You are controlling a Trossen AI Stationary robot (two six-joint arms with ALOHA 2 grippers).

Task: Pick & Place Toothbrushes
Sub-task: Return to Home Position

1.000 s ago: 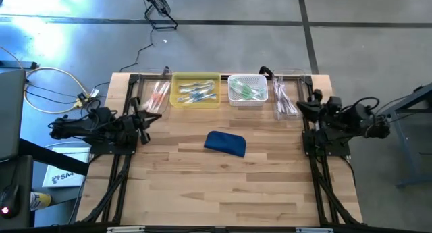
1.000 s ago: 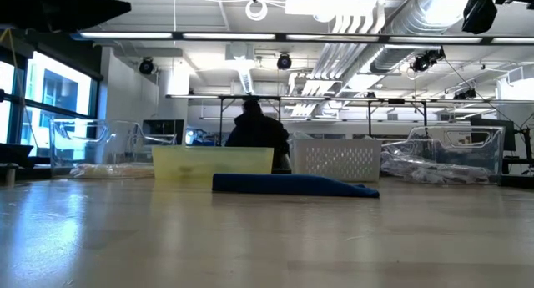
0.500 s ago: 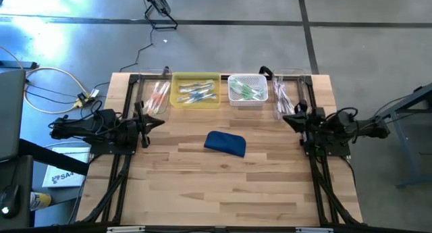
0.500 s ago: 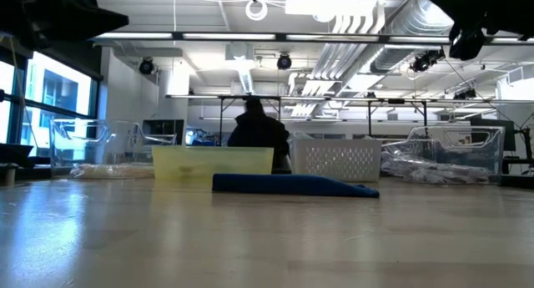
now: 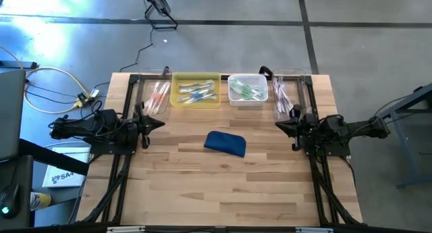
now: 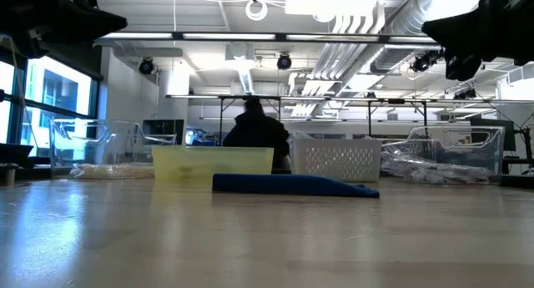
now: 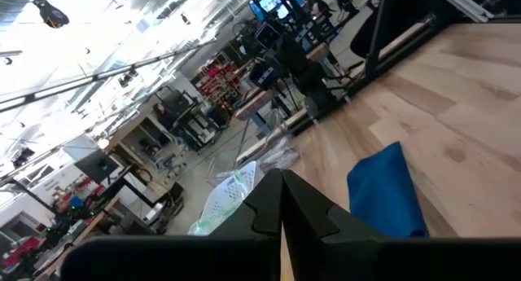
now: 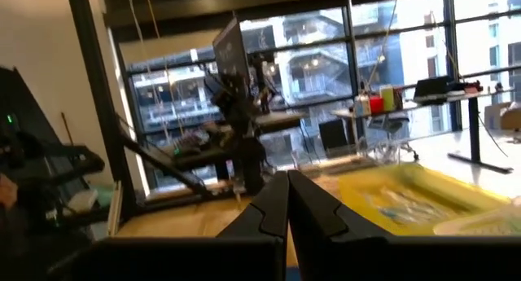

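**Sorted, apparently, with nothing left to pick**

Judged as good as complete. From above, toothbrushes (image 5: pixel 196 92) found only inside the four containers lined along the far edge of the desk (image 5: pixel 223 186), none loose on the bare wood. Sorted by colour:

- orange and pink in the left transparent bin (image 5: pixel 156 76)
- blue-accented in the yellow bin (image 5: pixel 177 91)
- green in the white basket (image 5: pixel 247 104)
- pale violet-pink in the right transparent bin (image 5: pixel 290 74)

Probably nothing more to do than park the arms.

Left hand (image 5: pixel 158 123) pressed closed on nothing, hovering by the desk's left side near the left transparent bin. Right hand (image 5: pixel 278 127) likewise closed and empty, by the right side and just short of the right transparent bin.

Counted: four containers, two hands, and one dark blue pouch (image 5: pixel 225 143) lying mid-desk, apart from every bin. In each container a small overlapping bundle, too fine and tangled for an exact tally.
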